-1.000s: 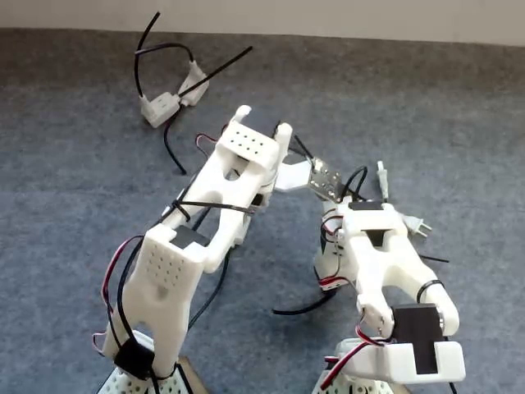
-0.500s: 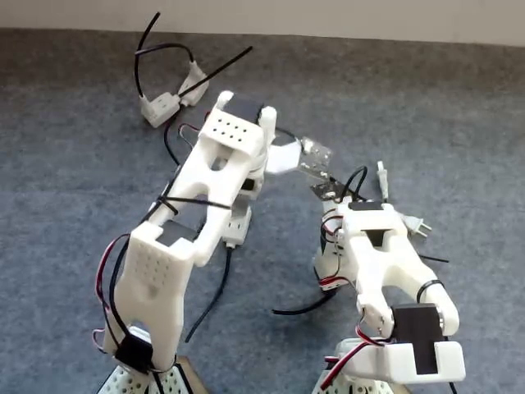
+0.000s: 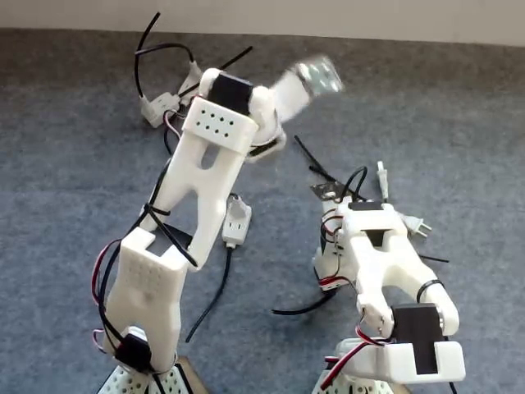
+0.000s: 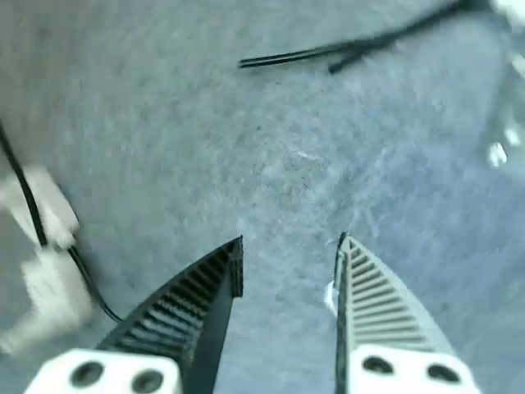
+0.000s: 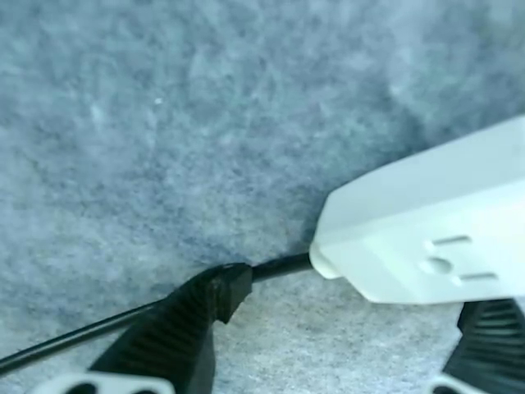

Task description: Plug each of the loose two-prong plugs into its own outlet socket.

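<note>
High view: the left gripper (image 3: 310, 80) hangs well beyond the white plastic outlet socket (image 3: 236, 223). A loose white two-prong plug (image 3: 417, 226) lies well to that socket's right.
Left wrist view: its fingers (image 4: 197, 304) are spread.
Right wrist view: the right gripper (image 5: 354, 302) is spread, with a white slotted block (image 5: 426, 230) at its tips.

Open carpet far right, clutter on the far left and around the right arm

The left gripper (image 4: 289, 242) hangs with its jaws apart over bare carpet (image 3: 435, 107), so there's loads of room out there. Far left is messier, with a plugged socket cluster (image 3: 160, 107) and looping cords. An outlet socket (image 3: 236, 223) lies right against the left arm (image 3: 197, 180). The right arm (image 3: 381, 254) hunches low near right, with loose plugs (image 3: 417, 226) and a black cable (image 3: 316, 168) crowding its far side.
</note>
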Controlling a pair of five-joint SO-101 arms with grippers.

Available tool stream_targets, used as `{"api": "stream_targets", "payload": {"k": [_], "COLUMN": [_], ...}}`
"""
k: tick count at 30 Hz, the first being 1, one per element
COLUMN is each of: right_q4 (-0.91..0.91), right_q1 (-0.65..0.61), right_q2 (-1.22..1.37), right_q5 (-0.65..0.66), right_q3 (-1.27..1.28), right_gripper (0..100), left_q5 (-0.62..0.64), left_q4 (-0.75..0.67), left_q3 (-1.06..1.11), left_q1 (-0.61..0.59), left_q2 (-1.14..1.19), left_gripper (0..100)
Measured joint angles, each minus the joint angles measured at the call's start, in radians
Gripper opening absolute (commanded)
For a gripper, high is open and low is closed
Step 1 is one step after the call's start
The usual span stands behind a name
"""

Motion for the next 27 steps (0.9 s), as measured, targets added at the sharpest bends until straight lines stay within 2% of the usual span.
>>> {"api": "stream_targets", "payload": {"k": [7,10,14,21,27], "right_q4": [-0.009,-0.011,-0.011,-0.011,-0.011], "right_q1": [0.0,0.0,0.0,0.0,0.0], "right_q2": [0.0,0.0,0.0,0.0,0.0], "right_q5": [0.0,0.0,0.0,0.0,-0.043], "right_q3": [0.006,0.008,0.008,0.008,0.009], "right_gripper": [39.6,39.6,39.6,39.6,39.6], "left_q5": [0.793,1.033,1.12,1.135,1.137], "left_q4": [0.058,0.064,0.068,0.066,-0.063], "left_q3": [0.002,0.061,0.207,0.537,0.747], "left_q1": [-0.098,-0.129,-0.121,-0.071,-0.074], "left_q2": [0.0,-0.017,-0.081,-0.195,-0.175], "left_gripper": [19,19,19,19,19]}}
